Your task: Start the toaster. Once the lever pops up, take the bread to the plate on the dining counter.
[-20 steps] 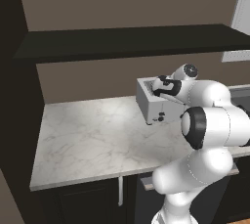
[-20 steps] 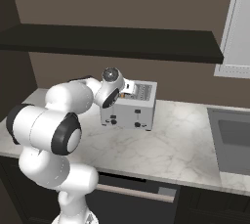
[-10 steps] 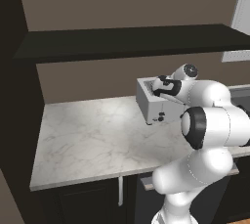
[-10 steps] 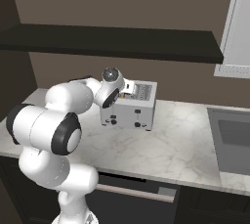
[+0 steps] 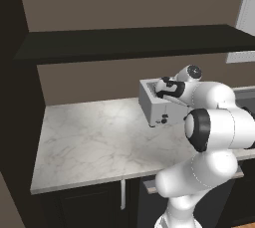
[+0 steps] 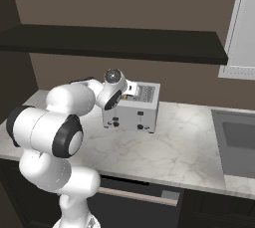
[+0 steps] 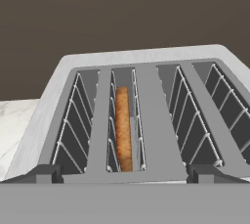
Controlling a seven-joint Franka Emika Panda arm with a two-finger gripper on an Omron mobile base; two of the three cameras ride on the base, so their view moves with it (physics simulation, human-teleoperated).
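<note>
Left base view: The boxy silver-grey metal toaster [image 5: 155, 106] stands at the rear of the pale grey-veined marble worktop [image 5: 94, 140], close to the brown back wall. Small dark controls show on its front face. The white arm reaches forward from the lower right, and the two-finger gripper [image 5: 167, 89] sits directly above the toaster's top, partly covering it. A long dark wall shelf [image 5: 124, 43] runs above the worktop.

Right base view: The toaster [image 6: 134, 107] shows its front face with dark knobs and levers, and slots are visible on its top. The gripper [image 6: 130, 90] hovers over the left part of the toaster's top; its finger spacing cannot be made out here. A built-in sink [image 6: 238, 142] lies at the right end of the worktop [image 6: 164, 150], well apart from the toaster.

Hand view: The camera looks down into the four slots of the toaster [image 7: 146, 120]. The small tan-brown toast slice [image 7: 123, 129] stands on edge in the second slot from the left, sunk between the wire guides. The two dark fingertips [image 7: 41, 173] stand far apart at the lower corners, so the jaws are wide open and grip nothing.
</note>
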